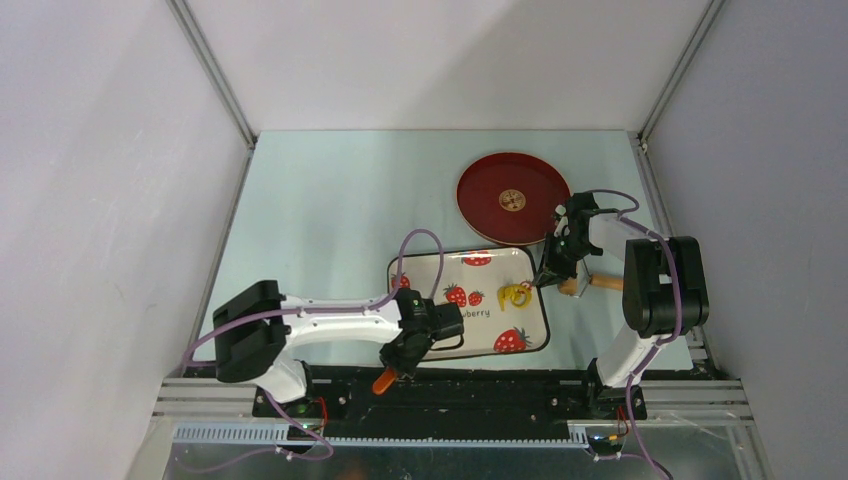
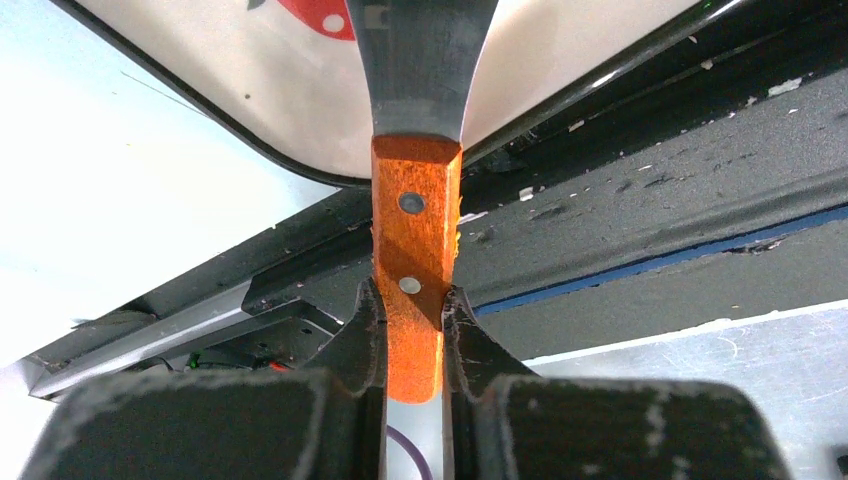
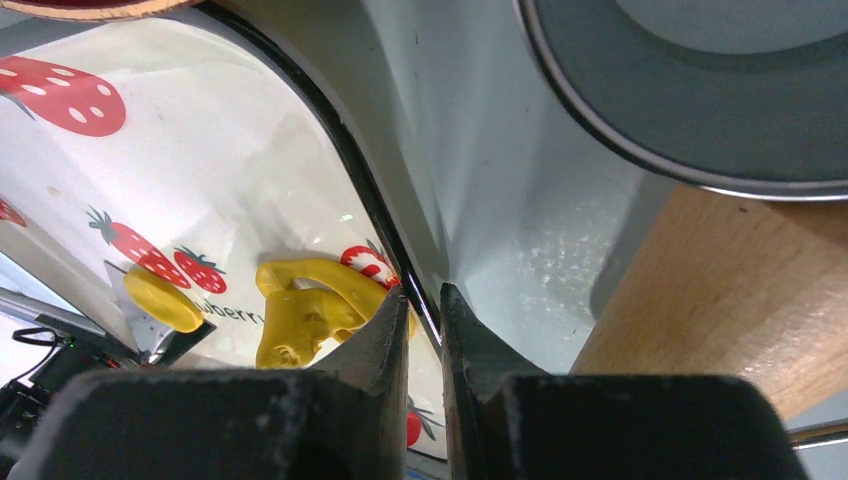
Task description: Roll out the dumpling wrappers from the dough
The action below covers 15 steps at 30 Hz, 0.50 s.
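Top view: a strawberry-print tray is sitting mid-table, with a red plate lying just beyond its upper right corner. The dough, a ragged bright yellow lump, is resting on the tray's right half. The left gripper is hanging at the tray's lower left edge, holding an orange-handled scraper. The right gripper is hovering at the tray's right edge, beside a wooden piece.

Left wrist view: the left gripper is pinching the scraper by its orange handle, its dark blade reaching up over the tray.

Right wrist view: the right gripper is showing its fingers drawn close with a slim gap. The dark rim of the tray is running into that gap, and I cannot tell whether they are pinching it. The dough is lying on the tray just left of the fingers. A small oval piece of dough is lying on the scraper's blade, farther left. The wooden piece is filling the lower right.
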Motion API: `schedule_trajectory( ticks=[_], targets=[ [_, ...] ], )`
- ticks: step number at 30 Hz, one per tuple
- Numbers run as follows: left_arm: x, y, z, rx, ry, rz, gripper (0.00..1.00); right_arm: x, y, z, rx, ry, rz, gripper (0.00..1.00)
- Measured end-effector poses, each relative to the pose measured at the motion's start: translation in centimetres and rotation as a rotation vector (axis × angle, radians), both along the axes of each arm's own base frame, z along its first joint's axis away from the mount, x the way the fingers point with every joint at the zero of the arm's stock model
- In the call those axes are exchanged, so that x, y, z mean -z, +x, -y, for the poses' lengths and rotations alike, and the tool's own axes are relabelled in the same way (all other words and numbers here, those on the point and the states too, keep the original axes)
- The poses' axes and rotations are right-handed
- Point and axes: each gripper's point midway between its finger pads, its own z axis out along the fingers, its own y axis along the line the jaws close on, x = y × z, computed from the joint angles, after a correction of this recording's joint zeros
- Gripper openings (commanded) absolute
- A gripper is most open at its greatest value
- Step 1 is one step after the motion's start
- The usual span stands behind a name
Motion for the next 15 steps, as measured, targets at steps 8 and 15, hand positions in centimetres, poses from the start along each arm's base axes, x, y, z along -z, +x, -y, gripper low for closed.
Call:
schedule_trajectory(
  ticks=[8, 15],
  targets=[
    [0.17, 0.31, 0.36, -0.005, 0.009, -0.005, 0.0, 0.0, 0.0, 0.0, 0.0, 0.0, 0.0, 0.0],
    [0.17, 0.72, 0.62, -0.012, 0.009, -0.006, 0.0, -0.02, -0.01, -0.05, -0.001, 0.003, 0.0, 0.0]
  ],
)
